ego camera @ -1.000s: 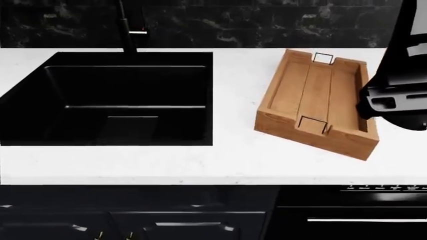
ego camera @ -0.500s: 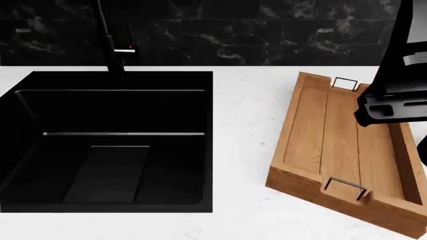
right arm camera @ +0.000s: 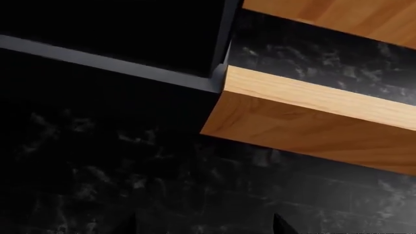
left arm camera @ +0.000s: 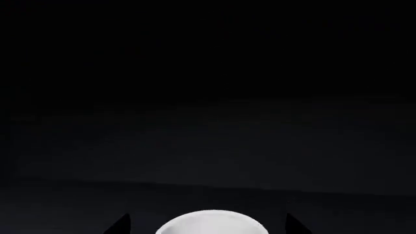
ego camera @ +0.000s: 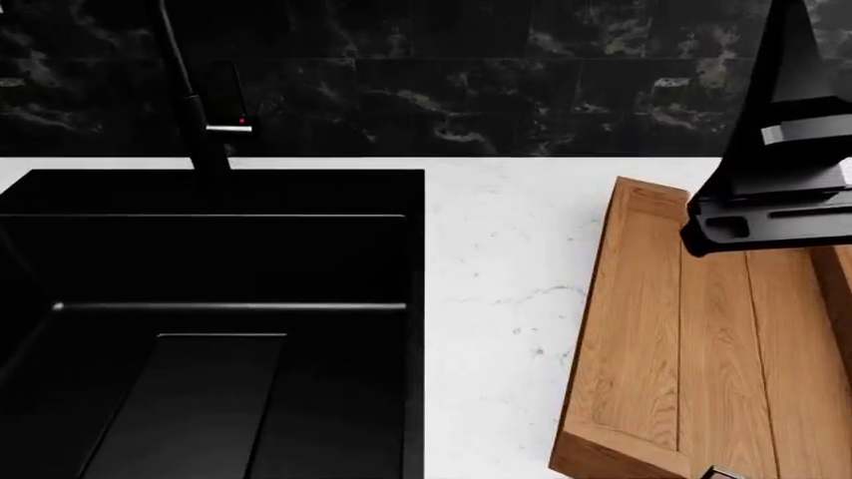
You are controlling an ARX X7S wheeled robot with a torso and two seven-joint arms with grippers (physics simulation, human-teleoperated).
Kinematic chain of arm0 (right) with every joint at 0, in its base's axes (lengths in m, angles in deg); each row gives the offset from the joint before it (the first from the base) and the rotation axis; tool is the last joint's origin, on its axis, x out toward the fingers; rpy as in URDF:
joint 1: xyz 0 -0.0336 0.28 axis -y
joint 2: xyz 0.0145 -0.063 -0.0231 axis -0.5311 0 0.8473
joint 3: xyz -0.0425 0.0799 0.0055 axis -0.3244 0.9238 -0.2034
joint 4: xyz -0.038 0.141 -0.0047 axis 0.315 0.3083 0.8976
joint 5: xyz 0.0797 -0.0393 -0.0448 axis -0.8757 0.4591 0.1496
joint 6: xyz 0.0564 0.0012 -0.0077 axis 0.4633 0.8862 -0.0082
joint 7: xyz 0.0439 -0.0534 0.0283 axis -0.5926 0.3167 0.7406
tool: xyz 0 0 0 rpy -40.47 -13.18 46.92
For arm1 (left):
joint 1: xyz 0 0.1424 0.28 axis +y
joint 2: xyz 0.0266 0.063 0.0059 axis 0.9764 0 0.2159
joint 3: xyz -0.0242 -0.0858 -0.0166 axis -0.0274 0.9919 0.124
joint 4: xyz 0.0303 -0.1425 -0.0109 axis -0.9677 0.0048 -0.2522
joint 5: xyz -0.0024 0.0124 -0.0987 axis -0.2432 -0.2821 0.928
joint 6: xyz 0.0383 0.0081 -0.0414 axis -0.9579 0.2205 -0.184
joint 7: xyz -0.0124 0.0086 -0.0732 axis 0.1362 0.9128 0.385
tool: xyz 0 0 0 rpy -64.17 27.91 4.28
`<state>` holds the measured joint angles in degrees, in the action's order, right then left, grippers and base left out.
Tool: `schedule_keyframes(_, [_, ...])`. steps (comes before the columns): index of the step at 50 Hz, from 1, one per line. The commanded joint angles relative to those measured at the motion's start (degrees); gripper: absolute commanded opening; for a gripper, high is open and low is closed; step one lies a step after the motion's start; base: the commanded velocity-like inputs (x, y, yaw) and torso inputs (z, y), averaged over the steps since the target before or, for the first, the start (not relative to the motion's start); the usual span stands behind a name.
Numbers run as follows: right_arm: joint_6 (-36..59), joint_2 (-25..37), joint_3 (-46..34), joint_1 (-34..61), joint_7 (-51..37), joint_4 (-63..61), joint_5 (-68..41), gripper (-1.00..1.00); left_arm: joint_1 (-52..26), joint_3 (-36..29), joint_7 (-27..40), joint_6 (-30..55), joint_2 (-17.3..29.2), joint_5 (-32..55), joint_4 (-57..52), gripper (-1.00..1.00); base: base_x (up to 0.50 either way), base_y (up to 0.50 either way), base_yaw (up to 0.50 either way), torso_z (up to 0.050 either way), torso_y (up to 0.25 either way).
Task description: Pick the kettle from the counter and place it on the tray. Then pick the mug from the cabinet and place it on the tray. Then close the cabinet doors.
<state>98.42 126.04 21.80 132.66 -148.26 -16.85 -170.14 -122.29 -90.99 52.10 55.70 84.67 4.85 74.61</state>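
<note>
Head view has closed in since the earlier frame: tray (ego camera: 692, 339) now fills your lower right on the surface (ego camera: 500, 299), sink (ego camera: 200, 319) larger, faucet (ego camera: 200, 120) behind. Mug (left arm camera: 211, 223) sits between left gripper (left arm camera: 206, 225) fingers; grasp state: cannot tell. Right gripper (right arm camera: 204, 226) empty.

Stone, wood and dark finishes from where I sit

I see the counter (ego camera: 500, 299) as smooth white marble-look stone with faint grey veins, the tray (ego camera: 665, 329) under my right arm as warm matt plank wood with clear grain, the sink (ego camera: 213, 319) as matt black, and the wall tiles (ego camera: 440, 80) as glossy black veined stone; between my left claw's fingertips (left arm camera: 121, 225) sits a smooth white mug (left arm camera: 211, 223).
</note>
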Motion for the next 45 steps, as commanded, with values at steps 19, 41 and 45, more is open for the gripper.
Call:
schedule_keyframes(19, [3.0, -4.5, 1.0, -5.5, 2.4, 0.8, 5.9, 1.00, 10.8, -0.6, 0.8, 1.7, 1.8, 0.8, -1.1, -1.00, 0.00, 0.00, 0.00, 0.000, 0.000])
schedule_keyframes(41, [4.8, -5.2, 4.4, -7.2, 1.4, -0.4, 3.3, 1.00, 7.6, 0.1, 1.3, -8.3, 1.2, 3.5, -23.9, -1.00, -0.08, 0.00, 0.00, 0.000, 0.000])
schedule_keyframes(45, [8.7, -7.8, 8.7, -8.1, 0.1, -0.4, 0.4, 1.00, 7.3, -0.7, 0.5, -5.1, 1.1, 3.7, -27.1, -1.00, -0.45, 0.00, 0.00, 0.000, 0.000])
